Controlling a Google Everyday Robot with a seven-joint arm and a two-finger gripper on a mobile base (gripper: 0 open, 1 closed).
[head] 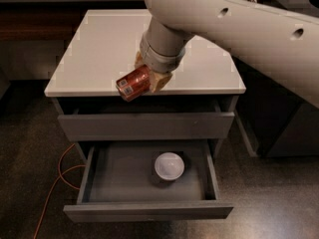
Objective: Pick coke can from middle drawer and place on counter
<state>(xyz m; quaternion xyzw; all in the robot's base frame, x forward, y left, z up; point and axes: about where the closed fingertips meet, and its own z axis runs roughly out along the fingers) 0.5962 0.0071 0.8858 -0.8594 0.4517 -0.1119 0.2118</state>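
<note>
Gripper (149, 78) hangs off the arm (224, 19), which comes in from upper right. It sits over the counter's (94, 49) front edge near centre, w/ the can (133, 83) in its grip, tilted, one end pointing front-left past the edge; can't tell if the can touches the top. Below the counter the top drawer (144, 127) is out a little, and under it the mid drawer (114, 178) is out far to the front w/ a bowl (169, 166) inside, right of centre. A cable (60, 176) lies on the floor left of the mid drawer.
</note>
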